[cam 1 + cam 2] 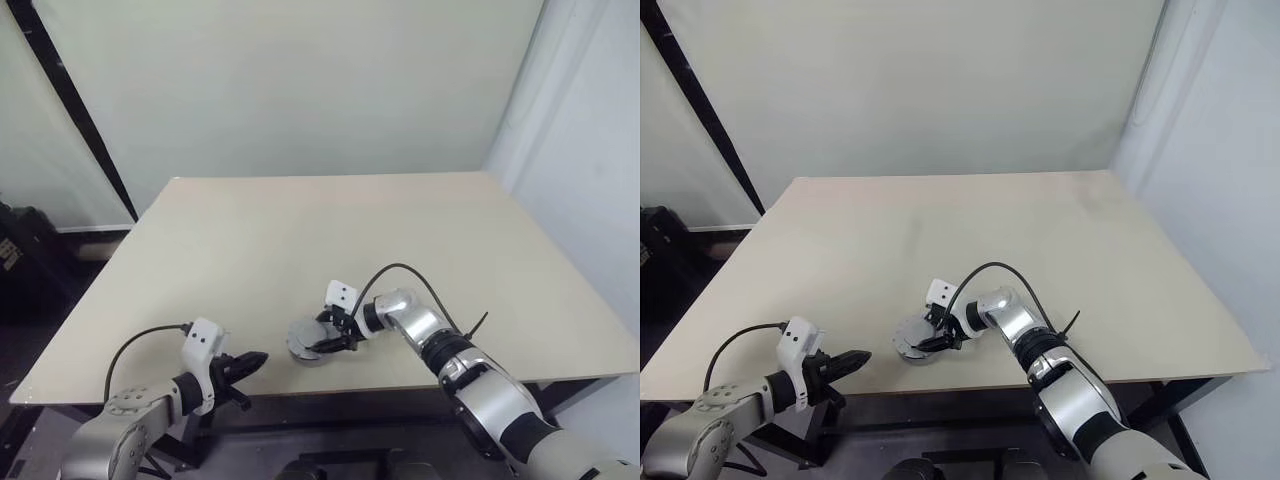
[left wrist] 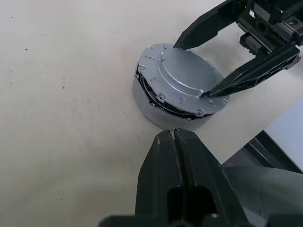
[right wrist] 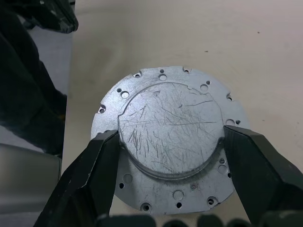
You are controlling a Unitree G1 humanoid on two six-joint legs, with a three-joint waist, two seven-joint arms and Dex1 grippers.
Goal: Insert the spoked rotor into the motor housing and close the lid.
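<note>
The grey motor housing (image 2: 150,105) stands on the table near its front edge. The lid (image 3: 170,123), a scratched grey disc with small rim holes, lies flat on top of it, with a dark gap showing along one side. The spoked rotor is hidden. My right gripper (image 1: 334,336) reaches in from the right. Its two black fingers (image 3: 102,156) press against opposite sides of the lid's raised centre. My left gripper (image 2: 174,134) is shut and empty, a short way to the left of the housing at the table's edge and apart from it.
The beige table (image 1: 300,220) stretches far and wide behind the housing. Its front edge (image 1: 300,392) runs just below both grippers. A black cable (image 1: 400,270) loops over my right wrist. A dark slanted bar (image 1: 75,105) leans at the back left.
</note>
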